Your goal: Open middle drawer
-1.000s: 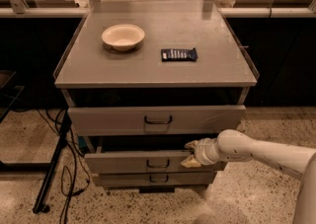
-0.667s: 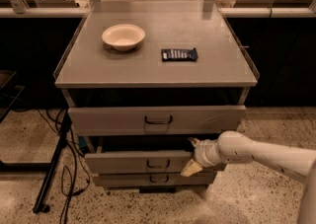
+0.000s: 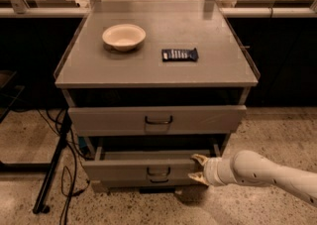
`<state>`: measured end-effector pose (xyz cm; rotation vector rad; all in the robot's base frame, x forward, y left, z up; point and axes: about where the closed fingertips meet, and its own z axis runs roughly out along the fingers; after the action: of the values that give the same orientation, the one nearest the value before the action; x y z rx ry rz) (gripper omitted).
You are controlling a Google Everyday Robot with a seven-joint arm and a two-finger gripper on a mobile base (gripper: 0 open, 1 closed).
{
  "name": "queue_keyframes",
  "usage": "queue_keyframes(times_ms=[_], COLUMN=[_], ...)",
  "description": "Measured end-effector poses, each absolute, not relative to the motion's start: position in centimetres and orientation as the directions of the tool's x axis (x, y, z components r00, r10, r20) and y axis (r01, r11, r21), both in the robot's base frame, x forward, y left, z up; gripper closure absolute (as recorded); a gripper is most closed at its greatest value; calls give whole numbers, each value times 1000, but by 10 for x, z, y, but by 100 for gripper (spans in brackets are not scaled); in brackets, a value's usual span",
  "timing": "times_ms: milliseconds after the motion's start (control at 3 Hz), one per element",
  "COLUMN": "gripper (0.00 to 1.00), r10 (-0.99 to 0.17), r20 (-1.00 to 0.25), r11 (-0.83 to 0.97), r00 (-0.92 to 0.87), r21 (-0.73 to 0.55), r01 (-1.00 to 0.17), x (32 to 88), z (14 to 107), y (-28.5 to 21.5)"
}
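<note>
Gripper: fingers spread wide, positioned at the right end of the middle drawer front, apparently touching it. The middle drawer stands partly pulled out, beneath the top drawer.

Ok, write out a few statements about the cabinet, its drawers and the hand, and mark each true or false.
1. The bowl sits on the cabinet top, left of the dark packet. True.
2. The hand is shut on the middle drawer's loop handle. False: it is at the right part of the drawer front, beside the handle, with its fingers spread.
3. The middle drawer stands partly open, its front further out than the top drawer's. True.
4. The arm reaches in from the picture's left. False: it comes from the lower right.
5. The packet lies inside the bowl. False: it lies flat on the top, apart from the bowl.
</note>
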<state>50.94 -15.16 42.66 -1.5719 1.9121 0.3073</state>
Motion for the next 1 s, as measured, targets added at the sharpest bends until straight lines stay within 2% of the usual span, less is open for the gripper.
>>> queue_keyframes(times_ms=[333,667,1000], gripper=[92,97,74], r10=[-794,-794,-794], r20=[-602,-602,-602], r11=[259,259,259], r00=[-84,-84,-84], r21=[-210,-210,-210], r01=[-943,-943,-943], x=[510,510,510], z=[432,434,434], y=[-152,-152,-152])
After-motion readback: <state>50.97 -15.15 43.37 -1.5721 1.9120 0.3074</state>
